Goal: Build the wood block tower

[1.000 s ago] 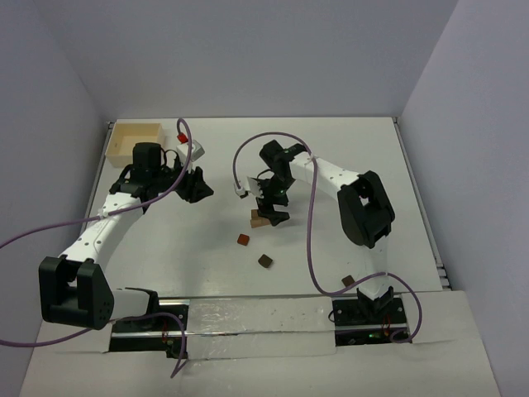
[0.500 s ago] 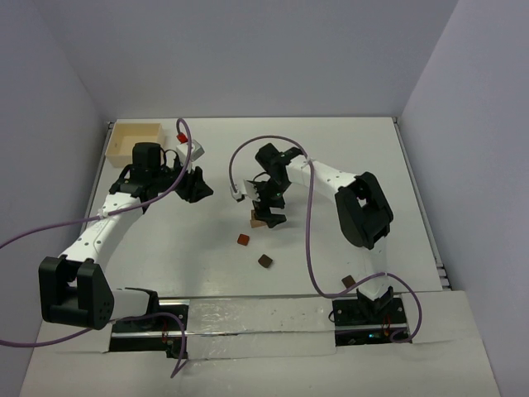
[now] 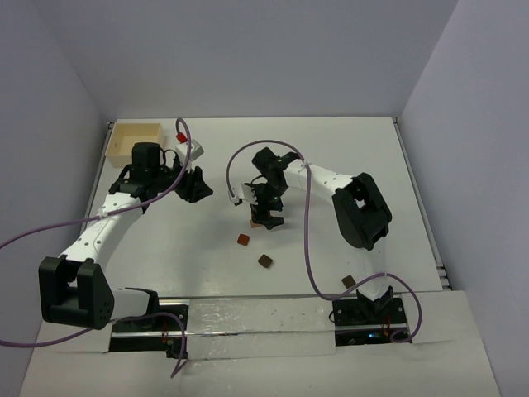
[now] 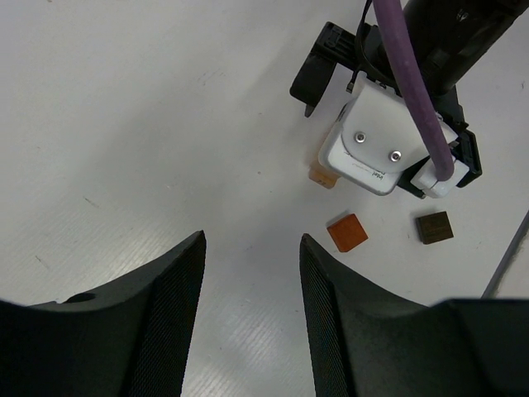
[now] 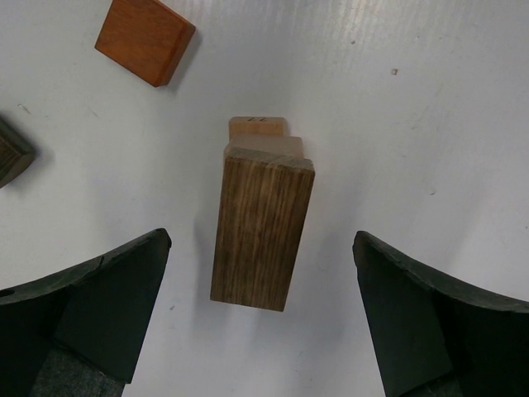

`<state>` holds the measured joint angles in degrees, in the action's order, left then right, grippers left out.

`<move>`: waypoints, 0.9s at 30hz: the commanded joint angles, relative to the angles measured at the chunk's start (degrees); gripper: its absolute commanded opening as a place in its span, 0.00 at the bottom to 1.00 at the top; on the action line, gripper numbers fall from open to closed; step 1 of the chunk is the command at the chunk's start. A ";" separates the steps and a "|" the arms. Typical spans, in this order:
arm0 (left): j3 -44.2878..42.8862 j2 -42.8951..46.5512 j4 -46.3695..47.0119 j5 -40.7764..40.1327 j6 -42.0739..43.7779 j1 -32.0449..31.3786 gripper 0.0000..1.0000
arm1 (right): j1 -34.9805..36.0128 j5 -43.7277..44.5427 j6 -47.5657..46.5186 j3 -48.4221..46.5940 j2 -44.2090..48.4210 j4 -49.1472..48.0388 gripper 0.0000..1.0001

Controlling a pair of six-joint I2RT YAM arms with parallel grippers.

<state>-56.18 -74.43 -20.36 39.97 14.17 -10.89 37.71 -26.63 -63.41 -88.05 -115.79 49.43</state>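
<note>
The wood block tower point(image 5: 263, 219) stands in the middle of the table point(image 3: 372, 149). The right gripper point(image 5: 260, 248) has its fingers wide open on both sides of it, not touching. The left gripper point(image 4: 252, 256) is half open and holds nothing.

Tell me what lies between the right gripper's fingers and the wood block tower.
Only bare table, on both sides. In the right wrist view the open right gripper straddles the wood block tower, neither finger touching it.
</note>
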 commanded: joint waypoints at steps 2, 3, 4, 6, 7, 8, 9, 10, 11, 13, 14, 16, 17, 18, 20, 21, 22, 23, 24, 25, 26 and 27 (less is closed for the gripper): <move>-0.95 0.64 2.08 1.17 -0.10 0.61 0.56 | 0.93 1.99 0.83 0.86 -0.87 -2.96 1.00; -0.91 0.61 2.11 1.17 -0.11 0.64 0.56 | 1.09 2.39 0.80 1.23 -0.75 -3.39 1.00; -0.87 0.61 2.17 1.16 -0.10 0.70 0.56 | 1.32 2.74 0.74 1.58 -0.57 -3.73 1.00; -1.03 0.61 2.13 1.12 -0.02 0.79 0.56 | 1.56 3.03 0.57 2.22 -0.37 -4.04 1.00; -1.03 0.61 2.08 1.17 -0.02 0.79 0.56 | 1.66 3.14 0.57 2.53 -0.32 -4.25 1.00; -1.06 0.57 2.08 1.11 0.01 0.82 0.56 | 1.73 3.32 0.48 2.59 -0.25 -4.32 1.00; -1.14 0.52 2.08 1.01 0.07 0.87 0.56 | 1.90 3.48 0.31 2.77 -0.13 -4.46 1.00; -1.18 0.52 2.08 1.06 0.07 0.87 0.56 | 2.09 3.62 0.31 2.96 -0.08 -4.56 1.00; -1.21 0.48 2.08 1.04 0.07 0.91 0.56 | 2.19 3.77 0.27 3.17 -0.02 -4.64 1.00; -1.19 0.43 2.20 1.08 0.05 1.05 0.56 | 2.22 3.96 0.20 3.48 0.05 -4.87 1.00; -1.14 0.43 2.31 1.08 0.00 1.05 0.56 | 2.33 4.23 0.14 3.70 0.11 -5.14 1.00; -1.12 0.43 2.32 0.99 -0.02 1.05 0.56 | 2.54 4.68 0.08 3.85 0.04 -5.42 1.00; -1.12 0.43 2.26 0.98 -0.01 1.05 0.56 | 2.55 4.76 0.21 3.85 0.03 -5.49 1.00; -1.08 0.47 2.30 0.91 0.02 1.09 0.55 | 2.58 4.87 0.17 3.81 -0.05 -5.53 1.00; -1.00 0.52 2.38 0.85 0.07 1.14 0.55 | 2.63 5.12 0.13 3.73 -0.21 -5.61 0.98; -0.95 0.52 2.43 0.90 0.07 1.14 0.55 | 2.63 5.27 0.13 3.68 -0.31 -5.66 0.97; -0.95 0.44 2.51 0.75 -0.01 1.22 0.55 | 2.63 5.35 0.05 3.68 -0.32 -5.58 0.94; -0.95 0.43 2.52 0.73 -0.02 1.23 0.55 | 2.63 5.44 0.04 3.60 -0.39 -5.57 0.94; -0.95 0.43 2.57 0.83 -0.07 1.28 0.55 | 2.63 5.55 0.09 3.54 -0.50 -5.62 0.92; -0.97 0.40 2.61 0.93 -0.10 1.34 0.55 | 2.63 5.74 0.10 3.50 -0.63 -5.66 0.90; -1.03 0.33 2.62 0.97 -0.11 1.40 0.55 | 2.63 6.03 0.03 3.50 -0.79 -5.66 0.89; -1.03 0.25 2.69 0.90 -0.10 1.40 0.55 | 2.63 6.24 -0.05 3.50 -0.93 -5.66 0.89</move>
<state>-56.18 -74.43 -20.18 39.94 14.15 -9.98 39.88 -21.45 -62.89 -84.29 -115.79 44.99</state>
